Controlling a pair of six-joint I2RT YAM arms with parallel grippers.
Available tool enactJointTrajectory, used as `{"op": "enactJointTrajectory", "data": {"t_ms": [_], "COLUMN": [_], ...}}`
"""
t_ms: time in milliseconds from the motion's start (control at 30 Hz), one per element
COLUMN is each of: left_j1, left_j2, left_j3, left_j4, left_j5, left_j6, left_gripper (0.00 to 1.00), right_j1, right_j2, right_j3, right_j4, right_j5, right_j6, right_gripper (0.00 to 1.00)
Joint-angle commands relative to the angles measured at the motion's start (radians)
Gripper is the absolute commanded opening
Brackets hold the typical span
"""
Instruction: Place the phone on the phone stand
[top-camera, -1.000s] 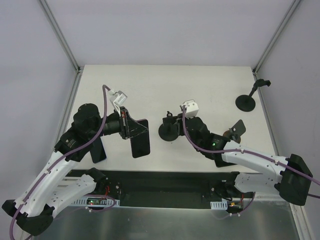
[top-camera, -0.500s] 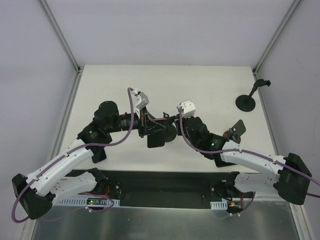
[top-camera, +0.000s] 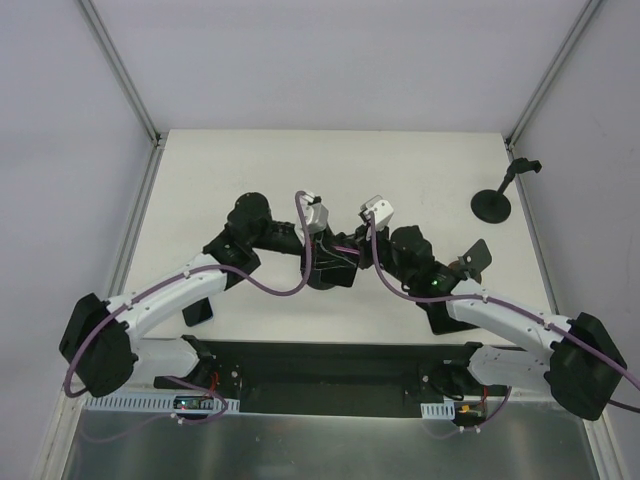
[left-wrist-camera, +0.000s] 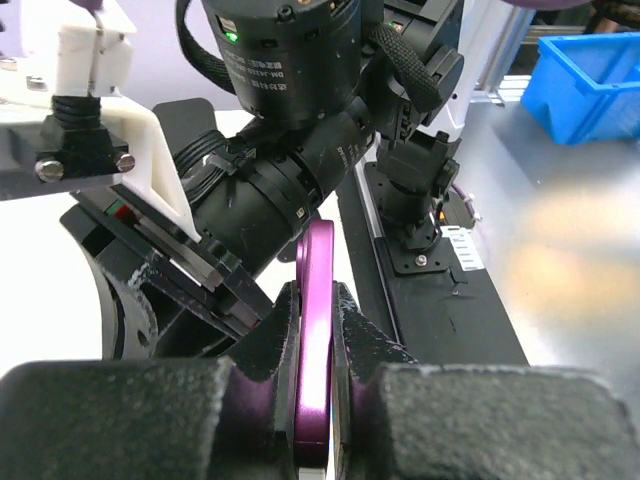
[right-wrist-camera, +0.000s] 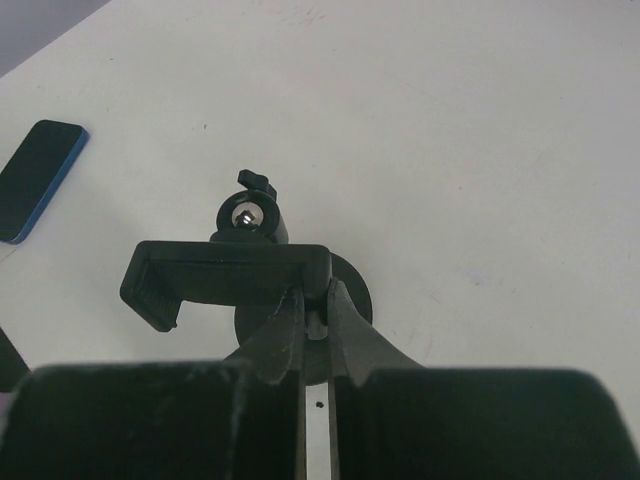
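Desk (top-camera: 400, 170): white, flat, and walled in by pale panels on three sides.

Left arm (top-camera: 170, 295) and right arm (top-camera: 500, 315): both are white with black joints. They reach inward from the near edge and meet at the middle of the desk.

Blue bin (left-wrist-camera: 590, 75): stands off the desk and shows in the left wrist view only.

Phone stand (right-wrist-camera: 225, 272): black, with a round base, a ball joint and a wide cradle with hooked ends. It stands at the desk's centre.

Second stand (top-camera: 492, 203): has a round base and a thin upright stem, at the far right and well apart from the arms.

Dark tilted piece (top-camera: 472, 256): sits just beside the right arm; its kind cannot be told.

Phone (left-wrist-camera: 318, 250): purple-edged, held edge-on off the desk and close against the right arm's wrist. It is not seated in the cradle.

Blue-edged phone (right-wrist-camera: 35, 180): lies flat on the desk, well apart from the stand.

Left hand (left-wrist-camera: 316, 300): its fingers are clamped on the purple-edged phone.

Right hand (right-wrist-camera: 315, 305): its fingers are pinched on the lower edge of the stand's cradle.
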Motion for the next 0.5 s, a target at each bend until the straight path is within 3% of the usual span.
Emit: {"op": "enactJointTrajectory", "data": {"t_ms": [0, 233, 467], "left_j1": [-0.008, 0.015, 0.055], "left_j2": [0.09, 0.226, 0.256], "left_j3": [0.097, 0.212, 0.193], "left_j4": [0.209, 0.2, 0.217], "left_j5": [0.146, 0.244, 0.254], "left_j6": [0.012, 0.016, 0.027], "left_gripper": [0.0, 0.0, 0.0], "right_j1": [-0.021, -0.039, -0.048], "right_j2": [-0.023, -0.02, -0.017], "right_j3": [-0.015, -0.032, -0.039], "right_j4": [0.073, 0.101, 0.124], "right_j5": [-0.187, -0.241, -0.279], "right_j6": [0.035, 0.042, 0.055], "right_gripper": [0.01, 0.01, 0.01]}}
